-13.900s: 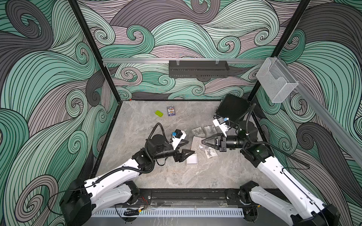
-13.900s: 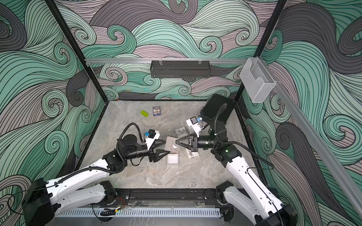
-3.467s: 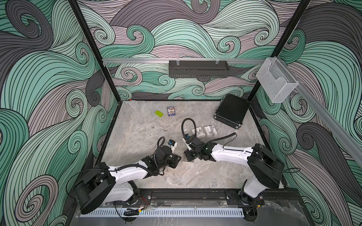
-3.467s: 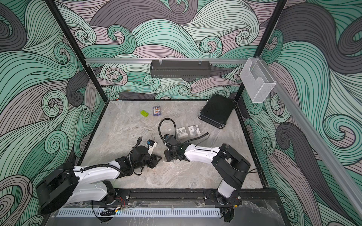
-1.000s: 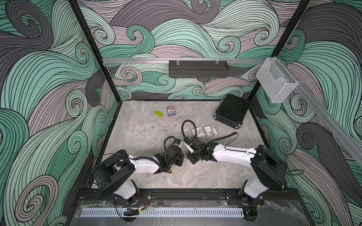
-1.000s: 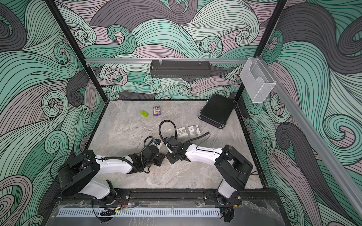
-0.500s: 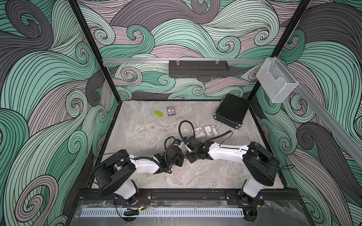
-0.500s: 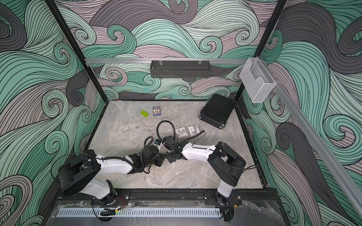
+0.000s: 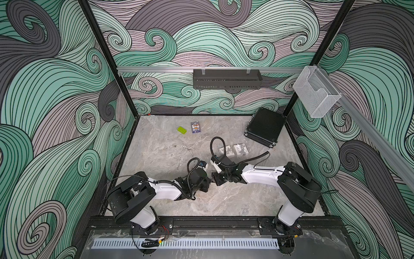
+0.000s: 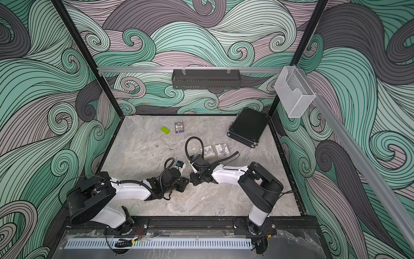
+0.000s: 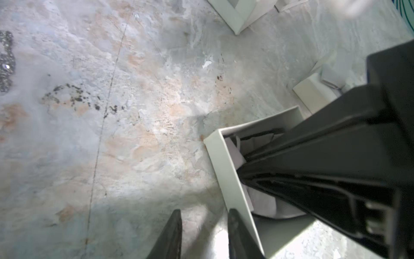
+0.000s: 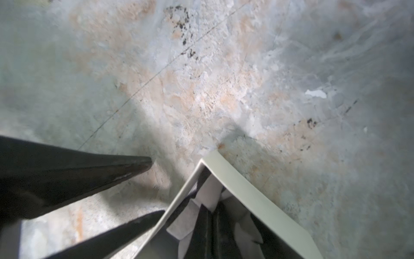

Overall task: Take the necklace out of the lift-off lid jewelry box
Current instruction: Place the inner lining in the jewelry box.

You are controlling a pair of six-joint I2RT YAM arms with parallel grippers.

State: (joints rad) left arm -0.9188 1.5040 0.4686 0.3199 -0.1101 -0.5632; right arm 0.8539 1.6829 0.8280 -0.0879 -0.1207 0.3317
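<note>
A: Where is the necklace?
B: I cannot make it out. The box [image 12: 246,190] stands open right under my right gripper [image 12: 211,222], whose fingers are pressed together inside it, among white paper [image 12: 208,190]. Whether they pinch anything I cannot tell.
A: And your left gripper?
B: My left gripper [image 11: 204,212] is just beside the box, fingers apart, both outside, one touching its wall. A glittering chain [image 11: 6,56] lies on the table [image 11: 134,112], well apart from it.
</note>
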